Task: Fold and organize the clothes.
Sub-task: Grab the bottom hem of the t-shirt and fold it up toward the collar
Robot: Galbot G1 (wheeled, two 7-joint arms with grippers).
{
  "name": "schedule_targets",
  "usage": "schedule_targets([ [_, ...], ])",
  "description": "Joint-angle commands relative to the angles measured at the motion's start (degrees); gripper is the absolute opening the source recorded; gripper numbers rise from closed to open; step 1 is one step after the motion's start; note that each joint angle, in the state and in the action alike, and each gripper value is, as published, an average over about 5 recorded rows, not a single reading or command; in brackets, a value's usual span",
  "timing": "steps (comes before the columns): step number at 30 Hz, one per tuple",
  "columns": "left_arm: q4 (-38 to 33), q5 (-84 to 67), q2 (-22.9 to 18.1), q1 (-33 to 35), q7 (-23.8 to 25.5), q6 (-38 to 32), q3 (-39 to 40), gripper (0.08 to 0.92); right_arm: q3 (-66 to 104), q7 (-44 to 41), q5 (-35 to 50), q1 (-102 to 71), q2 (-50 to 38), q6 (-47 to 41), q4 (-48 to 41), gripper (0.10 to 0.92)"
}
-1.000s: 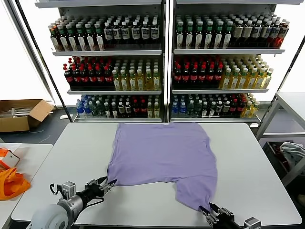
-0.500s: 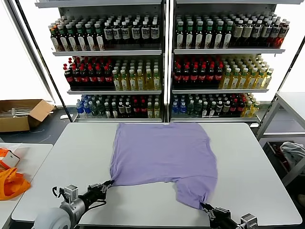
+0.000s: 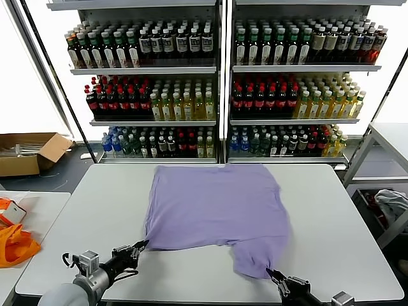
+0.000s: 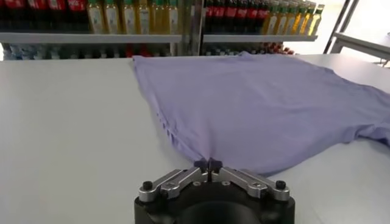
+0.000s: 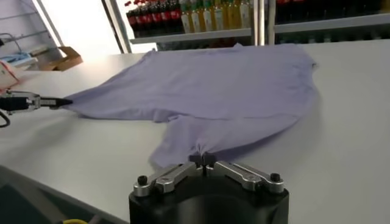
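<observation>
With the lavender T-shirt spread on the white surface, the left hand and right hand each pinch a near corner, thin grips that could slip free if pulled unevenly.

No readable text, brand, number or sign appears anywhere except Coca-Cola on the red-labelled bottles. The other labels on the shelved bottles beyond the fingers are too small to make out.
</observation>
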Motion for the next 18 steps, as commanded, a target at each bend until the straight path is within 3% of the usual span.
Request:
schedule_targets([
  [1,-8.4,-3.8,0.3,8.7,-3.2,-0.4,-5.0,0.085,5.0,-3.4,-1.1,-8.8,3.0,3.0,4.4,0.106],
  [5,-11.3,-6.2,0.7,11.2,-5.4,0.5,-6.4,0.085,6.4,-4.3,1.6,-9.5,3.1,5.4,4.5,0.106],
  [9,-12.1,-9.5,0.6,9.7,-7.4,1.9,-6.7,0.086,5.5,-2.0,5.3,-3.6,1.6,6.0,2.9,0.106],
  [18,-2.8,-12.4,-1.5,-1.6,-4.2,-0.8,-2.6,0.085,0.7,1.6,10.8,18.3,3.0,6.3,-7.0,0.106],
])
